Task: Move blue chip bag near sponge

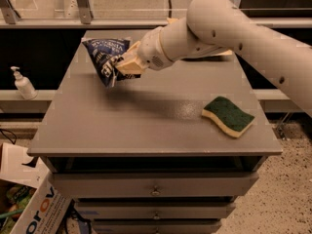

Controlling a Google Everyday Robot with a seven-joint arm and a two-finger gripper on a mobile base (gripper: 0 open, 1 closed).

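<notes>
Camera view gives you one grey cabinet top (146, 126), one arm (229, 28), one blue chip bag (103, 55) dangling above the back-left part, and one sponge (228, 116) well apart at front right. Your gripper (118, 67) is pinched onto the bag's edge only. That thin, crinkly hold could slip mid-carry, or the hanging bag could sweep the sponge.

end effector (125, 66) partly hidden by blue chip bag (104, 56), arm (253, 38) cropped
</notes>
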